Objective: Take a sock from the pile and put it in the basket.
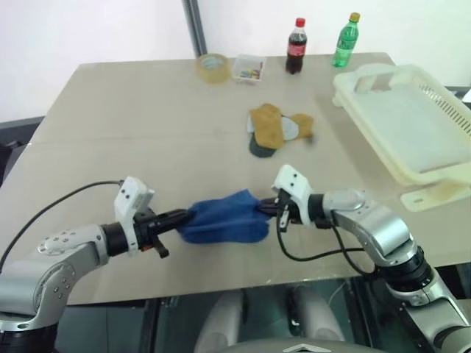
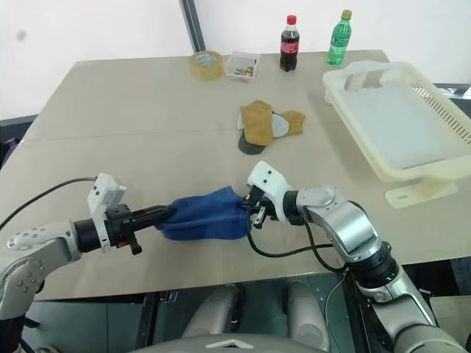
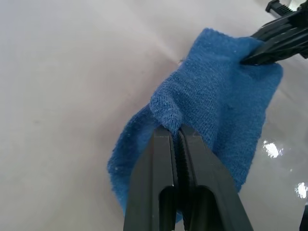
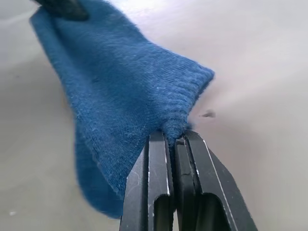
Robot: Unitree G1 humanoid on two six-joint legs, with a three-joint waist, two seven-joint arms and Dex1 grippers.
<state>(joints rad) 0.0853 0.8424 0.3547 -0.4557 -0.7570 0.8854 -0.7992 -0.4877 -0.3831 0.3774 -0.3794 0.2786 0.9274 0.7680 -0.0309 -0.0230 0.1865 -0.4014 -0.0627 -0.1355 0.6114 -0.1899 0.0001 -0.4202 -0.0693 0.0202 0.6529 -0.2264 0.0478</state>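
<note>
**Blue sock pinched between both grippers, near table edge**

I see the left gripper [image 1: 184, 216] and right gripper [image 1: 263, 209] each clamped on opposite ends of the royal-blue fabric sock [image 1: 224, 218], stretching it out low over the table. Beyond lies the mustard, green and grey sock pile [image 1: 276, 130]; the cream slotted plastic basket [image 1: 353, 93] waits far right.

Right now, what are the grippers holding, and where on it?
Both hold the blue sock: left gripper pinches one end, right gripper the opposite end.
</note>
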